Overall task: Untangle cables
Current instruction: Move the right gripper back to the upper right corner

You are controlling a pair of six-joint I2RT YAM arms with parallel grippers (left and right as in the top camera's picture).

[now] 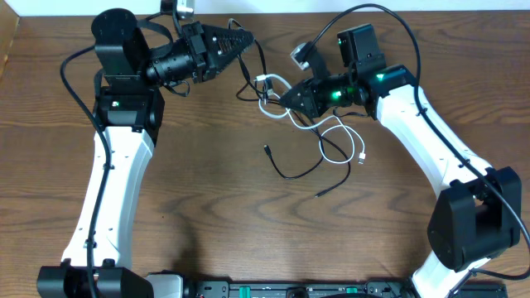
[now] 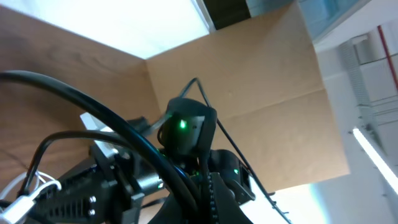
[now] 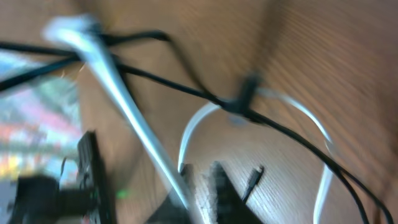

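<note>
The white cable and the black cable lie crossed over each other mid-table. My left gripper points right at the back, shut on a raised strand of the black cable. At the white loops by the tangle's upper left, my right gripper is shut on the white cable. In the blurred right wrist view, the white cable runs taut down into the right gripper. The black cable crosses it there. The left wrist view shows the dark right gripper and cables.
A black plug and a white plug rest loose on the wooden table. A black plug lies a little nearer me than my right fingers. The right arm's wrist, with a green light, faces the left wrist camera.
</note>
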